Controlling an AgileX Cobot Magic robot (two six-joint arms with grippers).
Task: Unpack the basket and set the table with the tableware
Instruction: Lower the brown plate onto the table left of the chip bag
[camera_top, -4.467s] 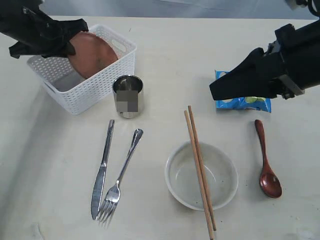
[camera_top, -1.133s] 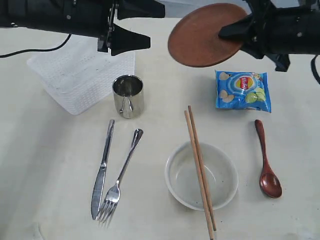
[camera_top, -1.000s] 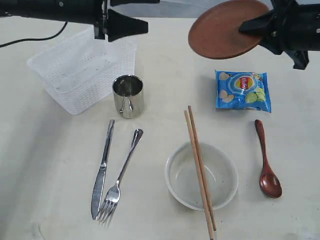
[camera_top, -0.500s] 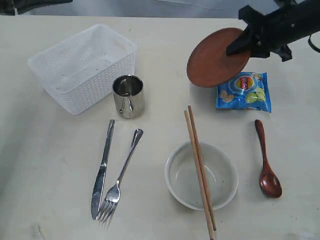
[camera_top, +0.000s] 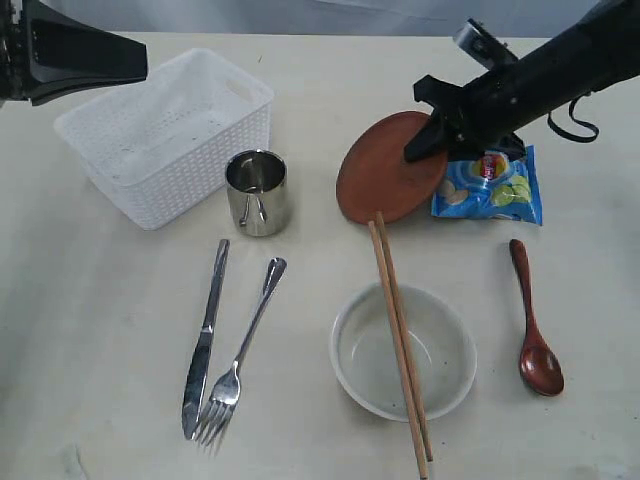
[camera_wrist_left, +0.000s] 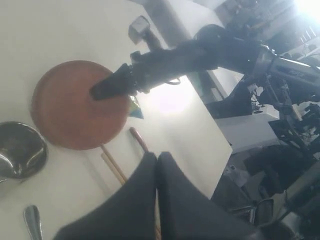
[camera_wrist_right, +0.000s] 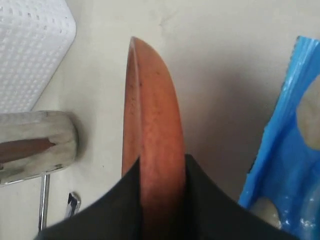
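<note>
The exterior view shows the right gripper (camera_top: 425, 142) reaching in from the far right and holding the reddish-brown plate (camera_top: 385, 182) by its far right rim. The plate is tilted, its low edge just beside the far tips of the chopsticks (camera_top: 400, 330), which lie across the pale bowl (camera_top: 342, 352). Whether the plate touches the table (camera_top: 100, 300) I cannot tell. Its right side overlaps the blue chips bag (camera_top: 498, 190).

Only the right wrist view shows the grip itself: the plate is seen edge-on, clamped between two dark fingers (camera_wrist_right: 200, 192).

The left gripper (camera_wrist_left: 152, 155) sits at the far left, beside the white basket (camera_top: 190, 172). The left wrist view alone shows its jaws pressed together with nothing between them.

The steel cup (camera_top: 257, 192) stands just beside the basket's near right side. The knife (camera_top: 205, 340) and fork (camera_top: 240, 355) lie side by side nearer, and the wooden spoon (camera_top: 535, 330) lies right of the bowl.

The tabletop is pale cream with faint smudges. Beyond its edge, the left wrist view shows dark equipment (camera_wrist_left: 280, 115) and a bright glare.
</note>
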